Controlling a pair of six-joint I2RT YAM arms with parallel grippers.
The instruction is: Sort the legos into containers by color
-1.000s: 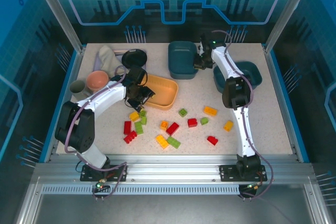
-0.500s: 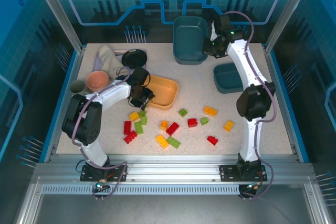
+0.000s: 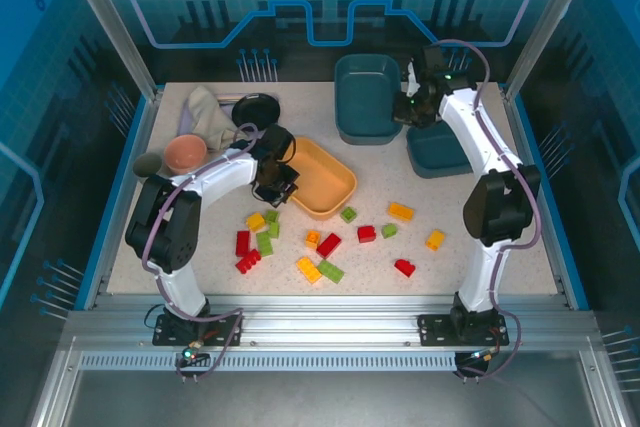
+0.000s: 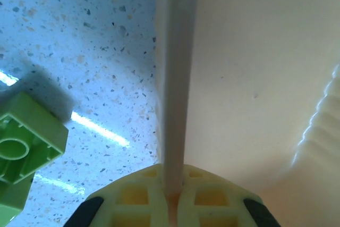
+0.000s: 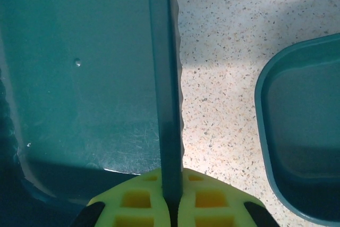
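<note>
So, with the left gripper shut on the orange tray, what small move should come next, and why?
Probably pull the light orange tray slightly nearer the legos: the left gripper clamps its rim, it looks empty, and the legos lie loose on the table.

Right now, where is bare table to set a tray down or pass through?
Free: the far strip between the black dish and the held teal tray; the gap between the orange tray and the resting teal tray; the right margin beyond the yellow brick. Crowded: the bricks across the near middle, and the cups and cloth far left.
</note>
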